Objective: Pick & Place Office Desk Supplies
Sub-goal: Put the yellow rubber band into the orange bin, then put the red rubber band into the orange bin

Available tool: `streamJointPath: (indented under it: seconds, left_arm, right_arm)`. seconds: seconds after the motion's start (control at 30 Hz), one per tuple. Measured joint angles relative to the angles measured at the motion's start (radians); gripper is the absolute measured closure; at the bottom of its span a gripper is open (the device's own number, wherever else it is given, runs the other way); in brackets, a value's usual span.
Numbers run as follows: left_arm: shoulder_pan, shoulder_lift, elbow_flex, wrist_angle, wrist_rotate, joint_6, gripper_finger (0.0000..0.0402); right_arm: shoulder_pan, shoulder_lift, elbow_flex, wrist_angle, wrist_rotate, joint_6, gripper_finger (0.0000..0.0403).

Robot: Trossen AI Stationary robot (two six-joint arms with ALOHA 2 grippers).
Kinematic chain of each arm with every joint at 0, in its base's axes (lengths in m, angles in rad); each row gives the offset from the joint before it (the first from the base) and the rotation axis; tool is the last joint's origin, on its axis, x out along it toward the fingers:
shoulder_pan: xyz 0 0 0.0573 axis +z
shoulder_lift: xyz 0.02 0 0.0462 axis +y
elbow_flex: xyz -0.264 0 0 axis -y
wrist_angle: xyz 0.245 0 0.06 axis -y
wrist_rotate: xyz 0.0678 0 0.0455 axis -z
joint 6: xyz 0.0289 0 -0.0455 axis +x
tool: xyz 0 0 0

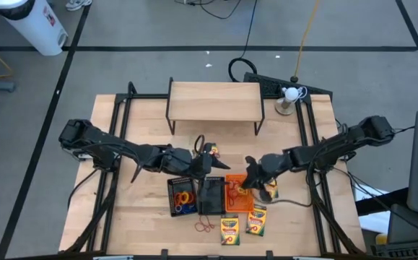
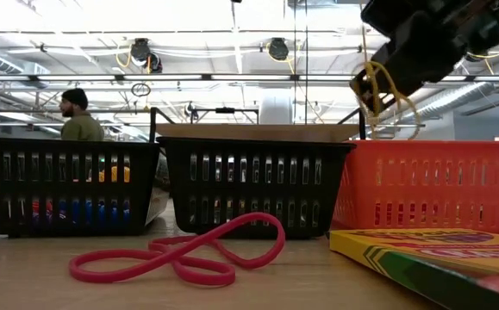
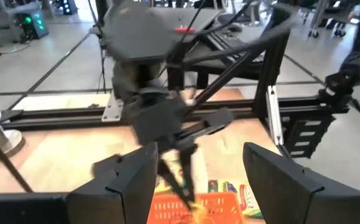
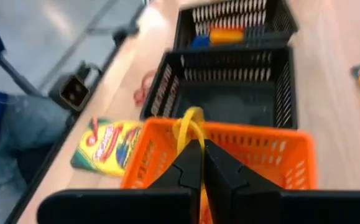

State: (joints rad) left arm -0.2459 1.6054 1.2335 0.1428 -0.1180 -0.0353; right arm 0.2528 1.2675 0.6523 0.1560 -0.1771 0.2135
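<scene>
Your right gripper (image 4: pixel 201 163) pinches a yellow rubber band (image 4: pixel 189 124) above the orange tray (image 4: pixel 260 158), ready to drop it; your left gripper (image 3: pixel 195 180) waits spread beside.

You're looking at a pale wooden worktop (image 1: pixel 144 217) carrying two black mesh trays (image 1: pixel 182 196), an orange mesh tray (image 1: pixel 236 193), yellow-and-green crayon boxes (image 1: pixel 229 230), a red rubber band (image 2: pixel 180 251), and a yellow band (image 4: pixel 189 127) in the dark right hand (image 4: pixel 201 165).
</scene>
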Motion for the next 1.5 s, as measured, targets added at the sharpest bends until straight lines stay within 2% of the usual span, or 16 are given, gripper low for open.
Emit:
streamJointPath:
  seconds: [0.3, 0.57, 0.7, 0.97, 1.1, 1.23, 1.4, 1.5]
  left_arm:
    - [0.003, 0.002, 0.000, -0.081, -0.068, -0.046, 0.0163]
    - [0.003, 0.002, 0.000, -0.115, -0.071, -0.090, 0.0163]
    - [0.003, 0.002, 0.000, -0.120, -0.069, -0.119, 0.0163]
    - [0.003, 0.002, 0.000, -0.125, -0.068, -0.126, 0.0163]
    - [0.003, 0.002, 0.000, -0.134, -0.067, -0.128, 0.0163]
    - [0.003, -0.001, 0.000, -0.207, -0.051, -0.127, 0.0163]
    - [-0.014, -0.033, 0.000, -0.344, 0.078, -0.224, 0.0163]
    - [-0.066, -0.036, 0.000, -0.391, 0.136, -0.284, 0.0163]
  right_arm:
    - [0.095, 0.090, 0.202, -0.375, 0.193, 0.087, 0.0403]
    - [0.093, 0.106, 0.209, -0.337, 0.204, 0.106, 0.0394]
    - [0.095, 0.106, 0.209, -0.299, 0.202, 0.127, 0.0356]
    - [0.103, 0.105, 0.209, -0.295, 0.199, 0.145, 0.0229]
    - [0.094, 0.089, 0.209, -0.296, 0.203, 0.142, 0.0180]
    - [0.088, 0.044, 0.209, -0.296, 0.267, 0.110, 0.0161]
    - [0.130, -0.010, 0.209, -0.295, 0.430, 0.048, 0.0163]
    - [0.156, -0.030, 0.209, -0.295, 0.498, 0.027, 0.0169]
